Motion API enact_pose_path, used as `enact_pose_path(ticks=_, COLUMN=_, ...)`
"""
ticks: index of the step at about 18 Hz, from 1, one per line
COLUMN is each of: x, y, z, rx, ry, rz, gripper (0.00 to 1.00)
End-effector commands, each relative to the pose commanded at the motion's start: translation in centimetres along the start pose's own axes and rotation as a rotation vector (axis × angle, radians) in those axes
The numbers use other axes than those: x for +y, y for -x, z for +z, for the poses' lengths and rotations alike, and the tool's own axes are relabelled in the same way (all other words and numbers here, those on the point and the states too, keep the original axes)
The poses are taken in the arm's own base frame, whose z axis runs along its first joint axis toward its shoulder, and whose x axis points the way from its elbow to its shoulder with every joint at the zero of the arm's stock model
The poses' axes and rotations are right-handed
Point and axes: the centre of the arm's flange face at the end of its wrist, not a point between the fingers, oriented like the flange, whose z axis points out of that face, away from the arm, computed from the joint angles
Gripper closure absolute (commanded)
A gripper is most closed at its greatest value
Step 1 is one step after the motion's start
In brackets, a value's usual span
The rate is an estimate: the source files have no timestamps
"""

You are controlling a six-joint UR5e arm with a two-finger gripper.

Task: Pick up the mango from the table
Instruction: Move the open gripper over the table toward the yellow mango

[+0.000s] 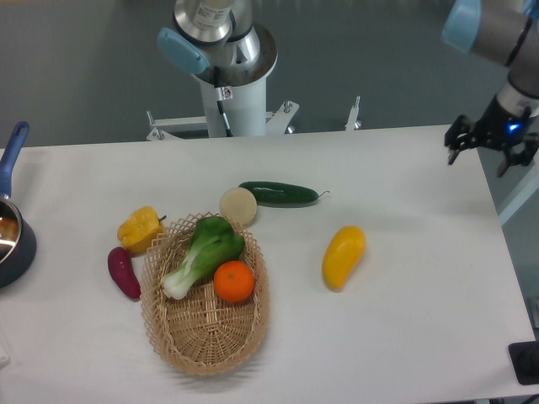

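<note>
— Yellow, going orange at its upper end: is that the mango?

— Yes. It is a smooth, long oval that lies bare on the white table, right of the wicker basket and below the cucumber.

— Any writing to read?

— None legible; a small tag on the robot base is too tiny to make out.

— And the gripper?

— It hangs over the table's far right corner, well apart from the mango, fingers spread and holding nothing.
</note>
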Motion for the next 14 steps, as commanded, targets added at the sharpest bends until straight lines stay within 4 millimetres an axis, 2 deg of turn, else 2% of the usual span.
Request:
enact_pose_path(ticks=4, x=-3.8, y=-3.5, z=0.4, rx=0.006, ry=0.004, rz=-0.011, gripper=0.00)
enact_pose_path(ticks=7, x=-5.6, y=-5.4, z=0.5, rx=0.008, ry=0.005, rz=0.028, gripper=0.00)
enact_pose_path(ticks=10, x=-7.2, y=-7.0, z=1.6, rx=0.020, ry=0.011, rz=0.066, gripper=0.00)
enact_pose_path(ticks=12, x=-7.6, y=-8.1, z=2.5, rx=0.020, ry=0.015, rz=0.088, gripper=0.00)
enact_pose_path(ticks=14, x=-7.4, y=-8.3, z=3.3, rx=-0.006, ry=-0.001, rz=0.102, gripper=0.00)
